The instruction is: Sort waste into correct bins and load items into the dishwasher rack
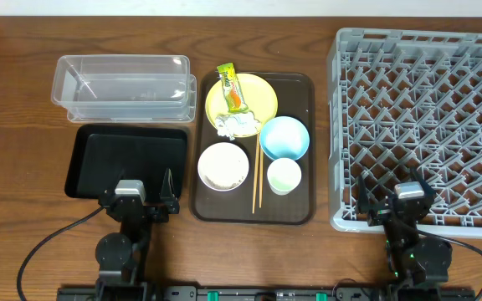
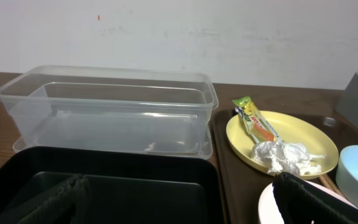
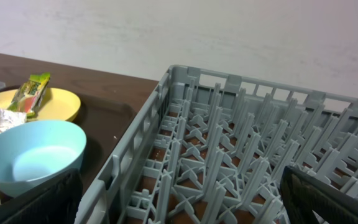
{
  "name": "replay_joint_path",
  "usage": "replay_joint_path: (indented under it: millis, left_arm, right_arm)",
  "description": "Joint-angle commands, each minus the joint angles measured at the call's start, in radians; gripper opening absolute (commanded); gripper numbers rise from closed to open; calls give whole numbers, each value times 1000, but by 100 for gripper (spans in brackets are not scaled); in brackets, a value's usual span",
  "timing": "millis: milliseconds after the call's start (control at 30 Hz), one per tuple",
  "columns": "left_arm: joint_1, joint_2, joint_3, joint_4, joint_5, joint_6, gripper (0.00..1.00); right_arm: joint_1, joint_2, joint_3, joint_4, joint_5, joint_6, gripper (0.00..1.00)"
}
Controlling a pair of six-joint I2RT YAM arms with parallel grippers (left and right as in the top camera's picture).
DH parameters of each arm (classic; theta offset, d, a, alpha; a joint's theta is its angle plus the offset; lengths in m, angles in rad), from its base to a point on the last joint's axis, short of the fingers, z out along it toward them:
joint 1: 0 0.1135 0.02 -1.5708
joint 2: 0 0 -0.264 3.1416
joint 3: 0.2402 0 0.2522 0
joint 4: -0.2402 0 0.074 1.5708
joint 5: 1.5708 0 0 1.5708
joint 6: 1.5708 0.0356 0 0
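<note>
Snack wrapper (image 1: pixel 231 89) | lay on yellow plate (image 1: pixel 264 99), upper centre | up-right of my left gripper (image 1: pixel 138 194), jaws wide, empty | long axis near vertical in frame | my right gripper (image 1: pixel 394 197) likewise wide, empty, farther off, lower right

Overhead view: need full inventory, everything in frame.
clear container: 1, transparent, far left
black tray: 1, black, nearer than container
serving tray: 1, dark brown, centre
plate: 1, yellow, serving tray's far end
snack wrapper: 1, green-orange, on plate
tissue: 1, white, on plate
blue bowl: 1, light blue, serving tray right
white bowl: 1, white, serving tray near-left
cup: 1, pale, serving tray near-right
chopsticks: 1 pair, wood, between white bowl and cup
rack: 1, grey, right
table: 1, brown wood, underneath
left gripper: 1, black, open over black tray
right gripper: 1, black, open over rack
</note>
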Motion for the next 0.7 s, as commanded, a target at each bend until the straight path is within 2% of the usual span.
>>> replay_joint_path:
  millis: [0, 433, 667]
  left_arm:
    - [5, -6, -9, -44, 32, 16, 96]
    - [5, 25, 1, -48, 32, 10, 96]
    - [5, 182, 102, -56, 32, -11, 96]
  right_arm:
    - [8, -5, -2, -3, -4, -3, 99]
    - [7, -5, 2, 0, -3, 76, 99]
    - [7, 46, 83, -40, 84, 95, 99]
